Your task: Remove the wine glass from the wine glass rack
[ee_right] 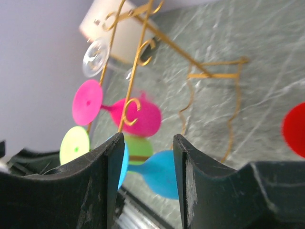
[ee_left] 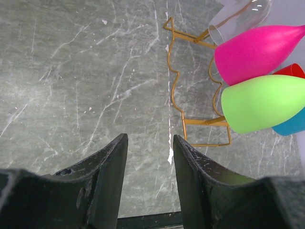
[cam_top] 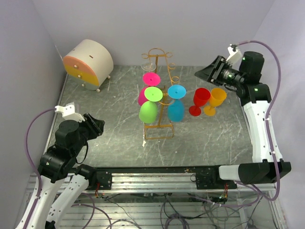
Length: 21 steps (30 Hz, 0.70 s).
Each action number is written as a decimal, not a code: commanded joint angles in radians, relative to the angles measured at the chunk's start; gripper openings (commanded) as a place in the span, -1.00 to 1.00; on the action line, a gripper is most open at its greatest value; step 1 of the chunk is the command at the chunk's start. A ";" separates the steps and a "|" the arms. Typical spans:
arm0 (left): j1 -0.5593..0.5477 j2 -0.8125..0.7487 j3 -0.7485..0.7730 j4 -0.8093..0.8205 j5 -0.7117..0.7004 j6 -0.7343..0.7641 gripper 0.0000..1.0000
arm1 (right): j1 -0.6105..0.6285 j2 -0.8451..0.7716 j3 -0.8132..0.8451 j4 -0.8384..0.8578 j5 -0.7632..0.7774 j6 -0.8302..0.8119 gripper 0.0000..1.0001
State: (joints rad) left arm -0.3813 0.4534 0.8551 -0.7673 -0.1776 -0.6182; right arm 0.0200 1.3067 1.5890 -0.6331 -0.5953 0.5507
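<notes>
The wine glass rack (cam_top: 155, 59) stands mid-table, a thin golden wire stand. Upside down on it hang a pink wine glass (cam_top: 142, 97), a green one (cam_top: 148, 112), a blue one (cam_top: 176, 110) and a clear one (cam_top: 147, 67) at the back. A red glass (cam_top: 201, 97) and an orange glass (cam_top: 217, 97) stand upright on the table to the rack's right. My right gripper (cam_top: 205, 74) hovers open at the back right, above those two, holding nothing; its wrist view shows the blue glass (ee_right: 159, 174) just beyond it. My left gripper (cam_top: 97, 125) is open and empty at the near left, away from the rack (ee_left: 175, 81).
A cream drum-shaped little cabinet with an orange front (cam_top: 88, 63) sits in the back left corner. Walls close in the table at the left, back and right. A black rail (cam_top: 157, 174) with the arm bases runs along the near edge.
</notes>
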 commanded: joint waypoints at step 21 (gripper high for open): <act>-0.004 0.017 0.002 0.013 -0.050 -0.016 0.07 | 0.160 -0.055 -0.120 -0.050 -0.141 -0.004 -0.31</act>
State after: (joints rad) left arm -0.3813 0.4625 0.8551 -0.7681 -0.1997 -0.6285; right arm 0.1726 1.2789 1.4921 -0.6891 -0.7017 0.5484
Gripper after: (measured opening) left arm 0.536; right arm 0.354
